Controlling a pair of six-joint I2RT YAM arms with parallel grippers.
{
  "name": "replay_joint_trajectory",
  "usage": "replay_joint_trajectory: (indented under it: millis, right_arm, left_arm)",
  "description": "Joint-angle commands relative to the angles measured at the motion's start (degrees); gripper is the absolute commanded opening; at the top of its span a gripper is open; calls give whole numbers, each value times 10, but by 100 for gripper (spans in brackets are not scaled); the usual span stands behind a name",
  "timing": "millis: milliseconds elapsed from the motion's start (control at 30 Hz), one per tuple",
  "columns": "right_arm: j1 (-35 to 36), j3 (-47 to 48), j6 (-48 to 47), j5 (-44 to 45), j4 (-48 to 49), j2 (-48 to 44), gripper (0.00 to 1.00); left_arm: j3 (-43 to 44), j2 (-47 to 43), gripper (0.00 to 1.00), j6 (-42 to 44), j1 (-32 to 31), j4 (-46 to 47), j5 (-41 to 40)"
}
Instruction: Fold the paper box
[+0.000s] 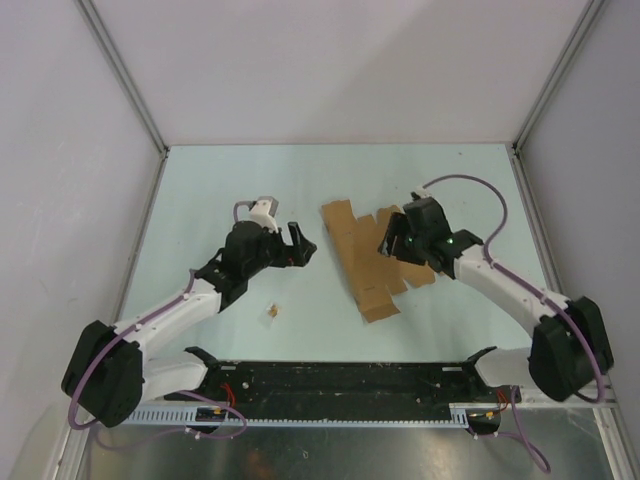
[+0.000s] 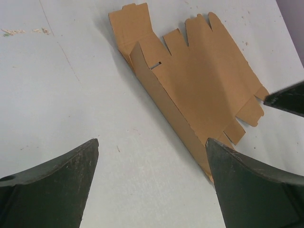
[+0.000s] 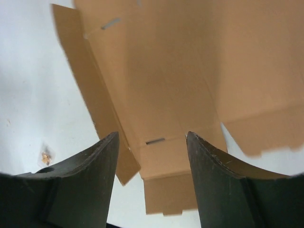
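Observation:
The paper box point(image 1: 365, 262) is a brown die-cut cardboard sheet lying mid-table, mostly flat, with tabs and flaps round its edges. In the left wrist view the paper box point(image 2: 199, 80) has its long near side panel folded up from the table. My left gripper point(image 1: 300, 245) is open just left of the sheet, nothing between its fingers point(image 2: 57, 185). My right gripper point(image 1: 392, 240) hovers over the sheet's right part, open, with the slotted panel of the paper box point(image 3: 166, 71) showing below the gap between its fingertips point(image 3: 107, 147).
A tiny brown scrap point(image 1: 272, 312) lies on the table left of the sheet's near end, also in the right wrist view as a scrap point(image 3: 46, 156). Grey enclosure walls point(image 1: 100, 110) ring the table. A black rail point(image 1: 340, 380) runs along the near edge.

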Motion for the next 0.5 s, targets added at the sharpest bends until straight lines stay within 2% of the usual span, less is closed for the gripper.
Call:
replay_joint_trajectory:
  millis: [0,200,267,367,467]
  right_arm:
    - [18,-62,184,132,-99,-85,64]
    - [74,-180,417,187,-166,-227,70]
    - [111,-199,493,202,-198,-283,70]
    - [165,-223,556,217,-217,-315,70]
    - [205,-245,603,216,-187,-296,70]
  left_arm:
    - [25,-13,100,-15,8,17,-8]
    - [23,-28,100,-17,12,9,-9]
    - [22,-32,100,-20,13,3,-15]
    - [23,-32,100,-32,16,-5,-23]
    - [22,-32,100,-40,19,-10,-30]
